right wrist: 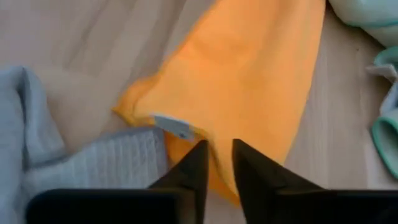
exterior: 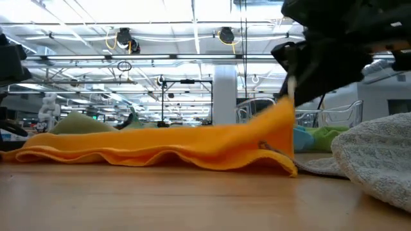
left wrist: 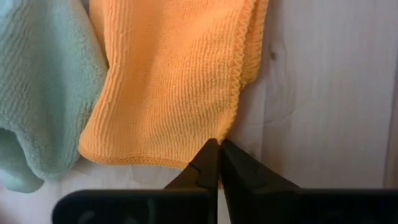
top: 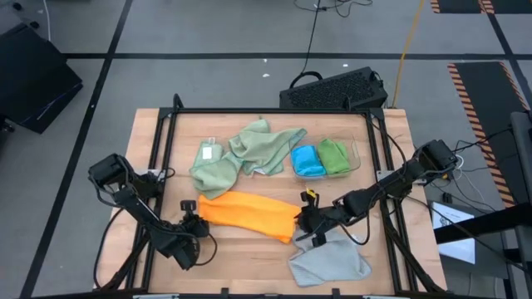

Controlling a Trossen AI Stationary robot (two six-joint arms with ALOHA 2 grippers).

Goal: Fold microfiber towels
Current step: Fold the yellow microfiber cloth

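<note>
The left gripper [top: 193, 223], at the lower left of the overhead frame, has its fingers pressed together on the left edge of the orange towel [top: 248, 214]; its wrist view shows the tips meeting right at the hem. The right gripper [top: 304, 218], lower centre-right, has its fingers a little apart astride the towel's right edge, and the table-level view shows that end lifted off the desk [top: 249, 249]. Whether it truly grips the cloth cannot be told.

The orange towel lies stretched in a long band between the two grippers, apparently already folded once along its length. The step in hand looks like the second fold; the next move probably calls for one end to be carried over to meet the other, edges aligned.

Counted from above: one orange towel; two pale green towels [top: 241, 154] heaped together at upper centre; one blue towel [top: 307, 160] and one bright green towel [top: 334, 156] rolled side by side in a clear tray [top: 356, 158] at upper right; one grey towel [top: 329, 262] crumpled at the bottom right, just beside the right gripper. Six towels, one tray, two grippers.
</note>
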